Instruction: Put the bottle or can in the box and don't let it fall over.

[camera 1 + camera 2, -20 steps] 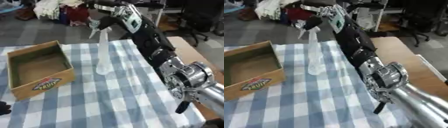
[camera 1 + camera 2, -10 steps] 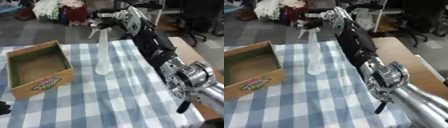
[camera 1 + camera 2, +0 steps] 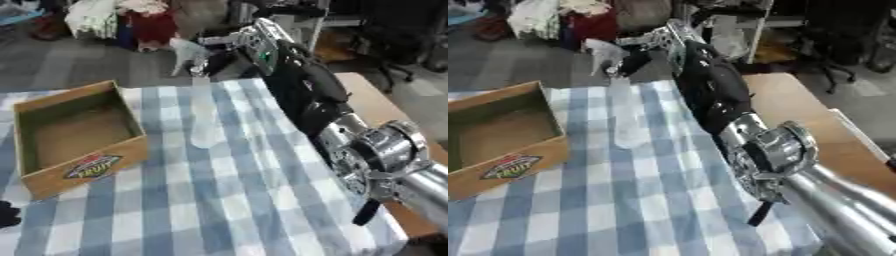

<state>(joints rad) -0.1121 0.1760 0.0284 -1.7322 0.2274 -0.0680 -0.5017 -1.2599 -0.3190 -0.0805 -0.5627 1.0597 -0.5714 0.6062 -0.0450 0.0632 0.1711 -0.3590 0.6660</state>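
One robot hand (image 3: pixel 229 50), the right one, reached across from the right on a long black and silver arm (image 3: pixel 350 135) and had its fingers at the neck, just below the white trigger head of a tall, clear plastic spray bottle (image 3: pixel 203 117). The bottle stood upright, its base low over or on the blue-and-white checked cloth covering the tabletop (image 3: pixel 236 200); whether it touched the cloth could not be told. It was just right of an open wooden box with a coloured label on its front wall (image 3: pixel 87 167), and outside it. The box sat on the left part of the cloth, its inside bare. A dark shape at the lower left edge (image 3: pixel 7 214) was too little to identify. Behind the tabletop lay heaped clothes (image 3: pixel 122 20) on the floor.
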